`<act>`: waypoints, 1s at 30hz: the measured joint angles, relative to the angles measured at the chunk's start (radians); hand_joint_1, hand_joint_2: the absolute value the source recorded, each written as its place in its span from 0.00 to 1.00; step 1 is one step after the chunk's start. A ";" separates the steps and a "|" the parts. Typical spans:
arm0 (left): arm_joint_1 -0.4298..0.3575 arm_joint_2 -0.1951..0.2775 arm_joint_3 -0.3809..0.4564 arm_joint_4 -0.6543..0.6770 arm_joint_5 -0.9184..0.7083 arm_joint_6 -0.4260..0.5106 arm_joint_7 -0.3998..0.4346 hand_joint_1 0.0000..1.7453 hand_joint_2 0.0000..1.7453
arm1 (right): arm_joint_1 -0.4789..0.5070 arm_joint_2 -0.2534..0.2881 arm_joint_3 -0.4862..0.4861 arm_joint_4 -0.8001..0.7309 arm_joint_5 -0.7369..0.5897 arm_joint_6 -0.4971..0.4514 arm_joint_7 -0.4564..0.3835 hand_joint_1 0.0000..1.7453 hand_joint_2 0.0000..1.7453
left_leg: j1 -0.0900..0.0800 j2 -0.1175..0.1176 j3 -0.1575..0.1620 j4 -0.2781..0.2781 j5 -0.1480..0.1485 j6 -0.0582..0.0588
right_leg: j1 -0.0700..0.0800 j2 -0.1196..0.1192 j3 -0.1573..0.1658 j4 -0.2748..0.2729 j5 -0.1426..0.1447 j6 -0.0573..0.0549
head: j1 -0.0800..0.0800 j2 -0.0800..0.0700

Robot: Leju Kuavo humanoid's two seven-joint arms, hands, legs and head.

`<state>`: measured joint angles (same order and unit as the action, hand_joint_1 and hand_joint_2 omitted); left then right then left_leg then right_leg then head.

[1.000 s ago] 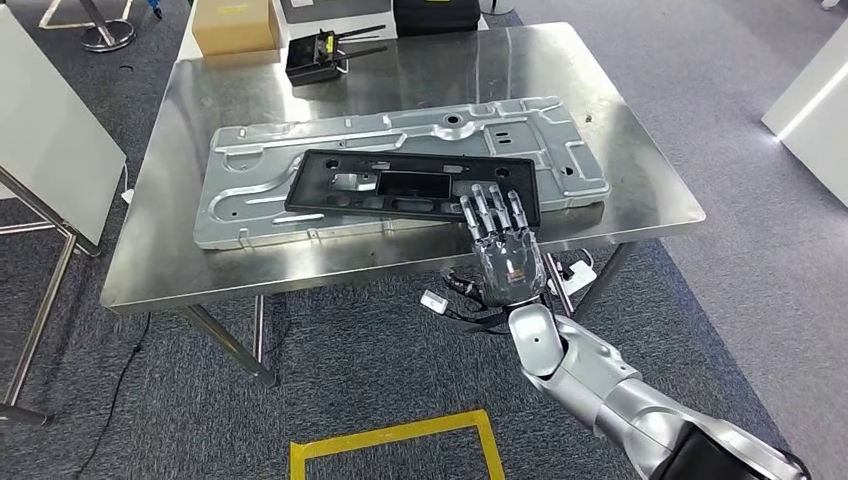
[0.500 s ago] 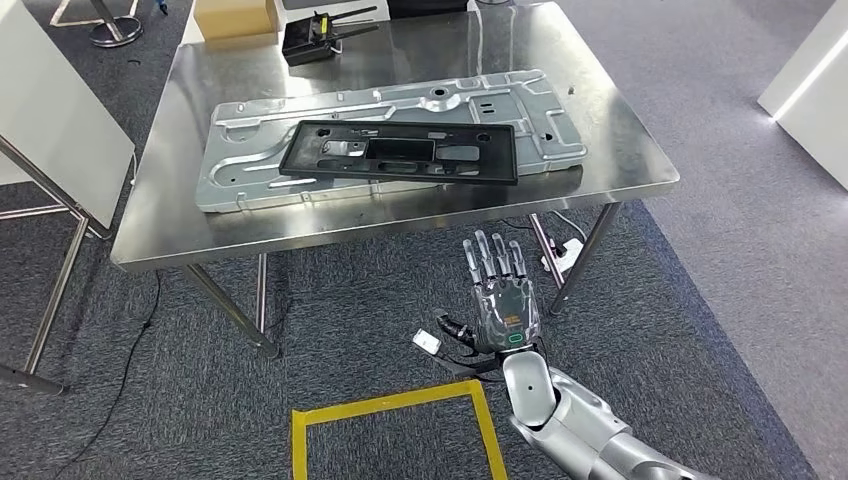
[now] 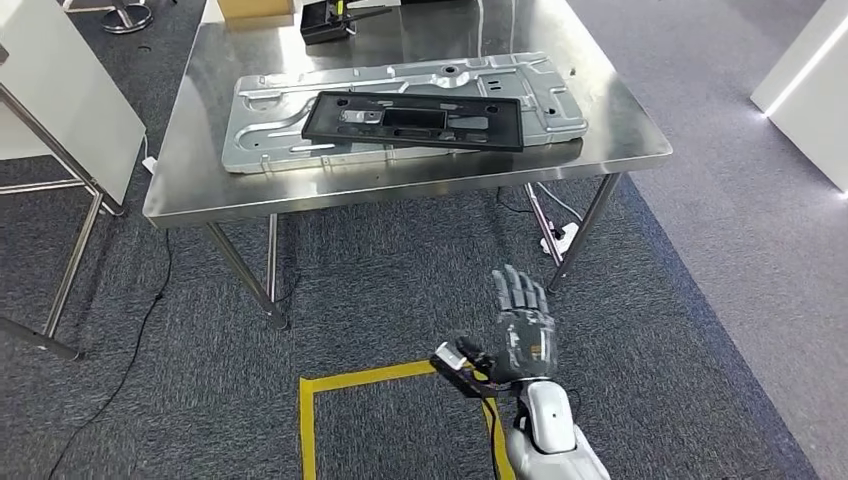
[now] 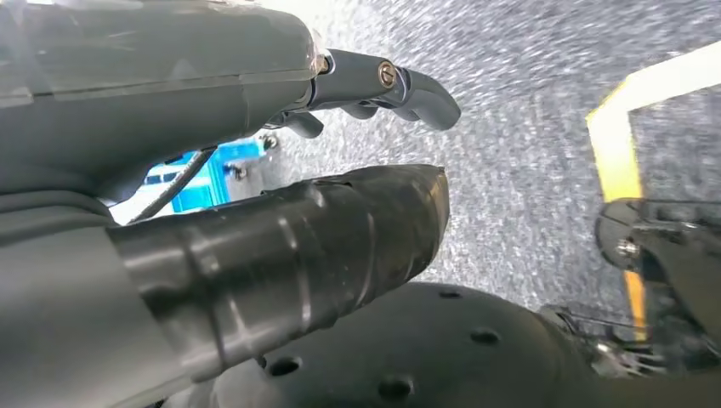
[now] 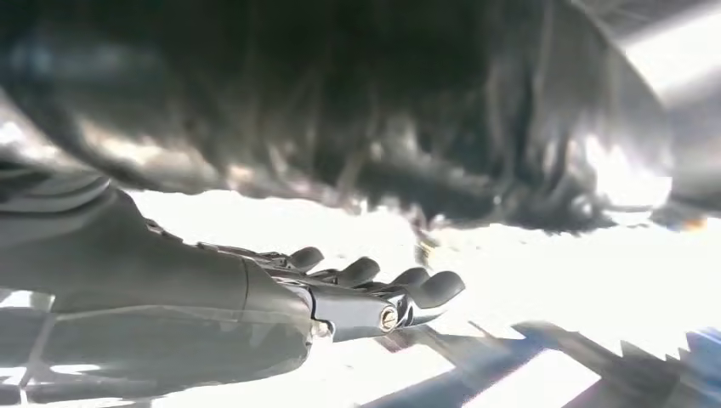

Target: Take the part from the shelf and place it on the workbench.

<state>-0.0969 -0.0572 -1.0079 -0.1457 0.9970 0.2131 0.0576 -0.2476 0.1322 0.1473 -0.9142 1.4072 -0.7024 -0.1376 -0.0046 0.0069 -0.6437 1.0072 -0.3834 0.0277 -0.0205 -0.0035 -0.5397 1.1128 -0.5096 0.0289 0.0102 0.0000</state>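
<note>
Now the black part (image 3: 412, 120) lies on the workbench (image 3: 200, 190); both robot hands, right (image 3: 520, 325) and left (image 4: 255, 246), spread, empty.

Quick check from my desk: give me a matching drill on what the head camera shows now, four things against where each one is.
Things:
1. black frame part
2. silver metal panel
3. right hand
4. yellow tape outline

Places:
A. on the grey carpet, near the robot
B. lying on the silver metal panel
C. flat on the steel workbench
D. above the carpet, in front of the workbench, holding nothing

Pairs: 1-B, 2-C, 3-D, 4-A
</note>
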 joint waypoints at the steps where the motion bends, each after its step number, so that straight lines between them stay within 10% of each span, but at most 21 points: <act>1: 0.002 0.000 0.000 0.000 0.007 0.004 0.000 0.00 0.00 | 0.000 0.016 -0.087 0.042 -0.039 0.002 -0.033 0.00 0.00 | 0.000 -0.001 -0.008 0.008 0.006 -0.006 | 0.002 0.000 0.039 -0.059 -0.022 -0.004 | 0.000 0.000; 5: 0.007 0.001 0.001 0.002 0.032 0.018 -0.001 0.00 0.00 | -0.014 0.027 -0.385 0.298 -0.284 0.100 -0.057 0.00 0.00 | 0.008 -0.002 -0.024 0.024 0.004 -0.032 | 0.008 -0.004 0.041 -0.103 -0.017 -0.033 | 0.000 0.000; 9: 0.014 0.003 0.001 0.002 0.051 0.018 -0.003 0.00 0.00 | 0.043 0.002 -0.596 0.474 -0.417 0.276 0.058 0.00 0.00 | 0.015 -0.003 -0.070 0.213 -0.190 -0.046 | 0.008 -0.012 -0.015 -0.105 0.032 -0.050 | -0.001 0.000; 11: 0.016 0.005 0.001 0.002 0.058 0.014 -0.008 0.00 0.00 | 0.090 -0.011 -0.675 0.534 -0.450 0.320 0.104 0.00 0.00 | 0.015 -0.003 -0.058 0.293 -0.193 -0.045 | 0.011 -0.015 -0.049 -0.102 0.056 -0.048 | -0.001 0.000; 14: 0.015 0.013 0.002 0.003 0.065 0.010 -0.013 0.00 0.00 | 0.140 -0.023 -0.759 0.597 -0.462 0.350 0.178 0.00 0.00 | 0.014 -0.004 0.074 0.186 -0.127 -0.035 | 0.010 -0.014 -0.098 -0.093 0.090 -0.042 | -0.001 0.000; 16: 0.013 0.020 0.002 0.003 0.067 0.006 -0.018 0.00 0.00 | 0.155 -0.026 -0.793 0.625 -0.465 0.362 0.224 0.00 0.00 | 0.008 -0.006 0.189 0.030 -0.154 -0.025 | 0.011 -0.009 -0.113 -0.089 0.110 -0.032 | -0.001 0.000; 18: 0.011 0.027 0.002 0.004 0.067 0.001 -0.022 0.00 0.00 | 0.162 -0.026 -0.822 0.645 -0.471 0.370 0.255 0.00 0.00 | 0.001 -0.006 0.231 -0.047 -0.177 -0.011 | 0.009 -0.008 -0.114 -0.095 0.132 -0.019 | -0.001 0.000; 20: 0.008 0.029 0.002 0.004 0.068 -0.003 -0.023 0.00 0.00 | 0.165 -0.028 -0.845 0.659 -0.475 0.375 0.270 0.00 0.00 | 0.001 -0.002 0.221 -0.056 -0.156 0.005 | 0.006 -0.006 -0.118 -0.094 0.131 -0.007 | 0.000 0.000; 25: 0.011 0.031 0.002 0.005 0.068 -0.005 -0.022 0.00 0.00 | 0.170 -0.032 -0.875 0.679 -0.475 0.376 0.278 0.00 0.00 | -0.002 0.009 0.142 -0.056 -0.085 0.028 | 0.002 0.000 -0.164 0.144 -0.084 0.005 | 0.000 0.000; 27: 0.011 0.031 0.002 0.005 0.068 -0.004 -0.022 0.00 0.00 | 0.171 -0.033 -0.880 0.683 -0.475 0.376 0.278 0.00 0.00 | -0.004 0.009 0.097 -0.044 -0.059 0.025 | 0.000 0.000 -0.140 0.191 -0.047 0.009 | 0.000 0.000; 30: 0.012 0.031 0.003 0.005 0.068 -0.004 -0.022 0.00 0.00 | 0.169 -0.034 -0.883 0.685 -0.475 0.376 0.278 0.00 0.00 | -0.004 0.009 0.034 -0.010 -0.031 0.013 | -0.003 0.001 0.010 0.027 -0.004 0.008 | 0.000 0.000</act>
<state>-0.0850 -0.0259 -1.0053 -0.1410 1.0652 0.2087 0.0358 -0.0782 0.0983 -0.7359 -0.2290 0.9319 -0.3262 0.1400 -0.0089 0.0158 -0.6099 0.9970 -0.4148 0.0409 -0.0235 -0.0028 -0.5300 1.1401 -0.5139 0.0372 0.0101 0.0000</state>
